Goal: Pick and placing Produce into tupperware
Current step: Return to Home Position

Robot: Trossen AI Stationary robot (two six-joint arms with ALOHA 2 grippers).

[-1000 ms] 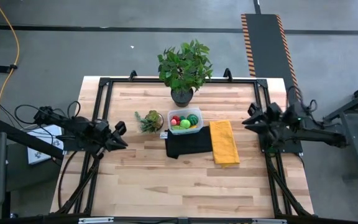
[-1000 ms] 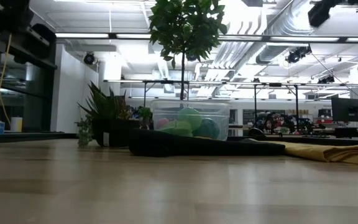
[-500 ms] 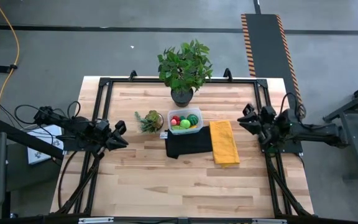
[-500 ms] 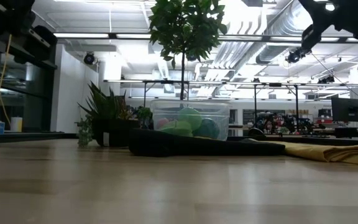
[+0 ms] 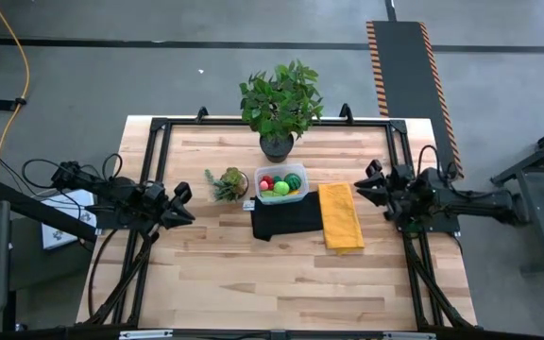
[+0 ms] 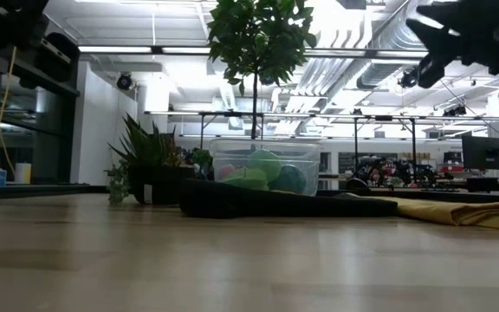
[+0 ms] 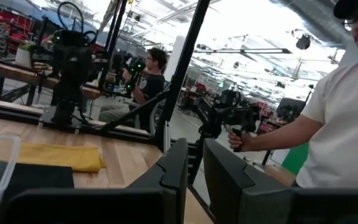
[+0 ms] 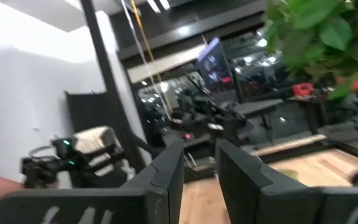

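Mid-table, the tupperware [image 5: 304, 192] w/ produce [image 5: 280, 185] inside lies across the yellow cloth [image 5: 340, 216] from the right gripper [image 5: 362, 179], approx as near as the left gripper [image 5: 187, 204]; left gripper shut, right gripper part open, both, holding 0.

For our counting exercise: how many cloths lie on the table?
2. The black cloth lies next to the tupperware; the yellow cloth lies beside it, toward the right gripper. None seems hidden.
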